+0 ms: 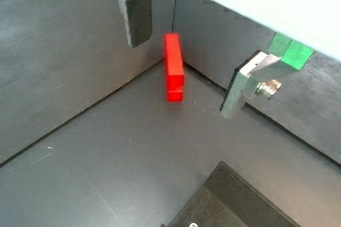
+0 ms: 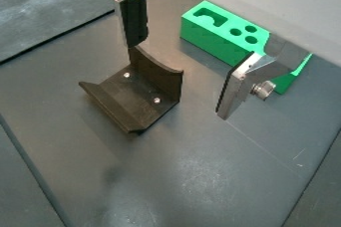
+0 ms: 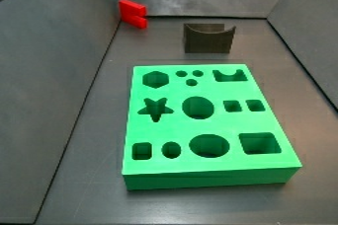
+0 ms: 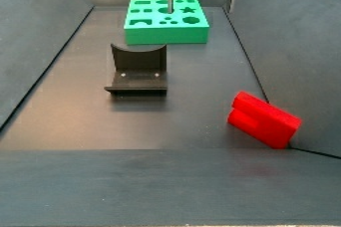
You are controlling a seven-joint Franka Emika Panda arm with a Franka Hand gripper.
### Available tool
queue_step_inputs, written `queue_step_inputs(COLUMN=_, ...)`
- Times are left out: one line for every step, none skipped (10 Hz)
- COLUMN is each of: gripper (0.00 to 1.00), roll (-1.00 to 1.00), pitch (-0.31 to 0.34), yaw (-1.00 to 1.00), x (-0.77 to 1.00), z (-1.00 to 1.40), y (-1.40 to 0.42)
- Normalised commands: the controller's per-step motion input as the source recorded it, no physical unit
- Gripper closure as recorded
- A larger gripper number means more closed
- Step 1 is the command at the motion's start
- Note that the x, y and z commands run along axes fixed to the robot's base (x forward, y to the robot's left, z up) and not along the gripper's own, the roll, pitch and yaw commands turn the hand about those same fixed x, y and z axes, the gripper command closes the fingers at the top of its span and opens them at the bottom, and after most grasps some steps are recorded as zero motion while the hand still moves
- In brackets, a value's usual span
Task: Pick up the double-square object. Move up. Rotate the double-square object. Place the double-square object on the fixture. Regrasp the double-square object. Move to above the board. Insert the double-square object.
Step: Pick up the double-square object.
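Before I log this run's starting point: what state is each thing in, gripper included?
Small bright red plastic double-square object: on the floor by the wall, not gripped.
Dark notched fixture: on the floor, notch empty.
Large bright green board: flat on the floor, cut-outs all empty.
Gripper: open, holding nothing, hanging above the double-square object.

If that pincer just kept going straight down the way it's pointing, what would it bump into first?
Probably the bare grey floor. The open pincer holds nothing. In a wrist view the red block lies between its fingers but farther on, near the wall; depth is unclear, so a finger might graze it.
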Motion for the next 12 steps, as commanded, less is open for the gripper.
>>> queue_step_inputs(gripper=0.0, roll=0.0, pitch=0.0, yaw=0.0, x=0.0, z=-0.04, y=0.0)
queue_step_inputs(gripper=0.0, roll=0.01, pitch=0.0, yaw=0.0, x=0.0, z=0.0, y=0.0)
queue_step_inputs(gripper=0.0, roll=0.0, pitch=-0.029, yaw=0.03, x=-0.1, z=-0.03, y=0.06)
queue_step_inputs(gripper=0.0, roll=-0.02, pitch=-0.111, yaw=0.26, x=-0.5, z=-0.13, y=0.37)
queue_step_inputs(gripper=0.0, roll=-0.06, pitch=-0.123, yaw=0.47, x=-0.45, z=-0.25, y=0.56)
queue_step_inputs(gripper=0.0, roll=-0.02, pitch=-0.091, yaw=0.66, x=-0.25, z=-0.33, y=0.6)
queue_step_inputs(gripper=0.0, roll=-0.02, pitch=-0.093, yaw=0.73, x=-0.19, z=-0.39, y=0.54)
queue_step_inputs(gripper=0.0, roll=-0.02, pitch=-0.109, yaw=0.78, x=-0.13, z=-0.49, y=0.47)
queue_step_inputs(gripper=0.0, roll=0.0, pitch=-0.089, yaw=0.69, x=-0.09, z=-0.67, y=0.52)
queue_step_inputs(gripper=0.0, roll=0.0, pitch=-0.103, yaw=0.65, x=-0.2, z=-0.73, y=0.45)
queue_step_inputs(gripper=0.0, roll=0.02, pitch=-0.124, yaw=0.65, x=-0.24, z=-0.81, y=0.43)
queue_step_inputs(gripper=0.0, roll=0.01, pitch=-0.13, yaw=0.65, x=-0.22, z=-0.88, y=0.4)
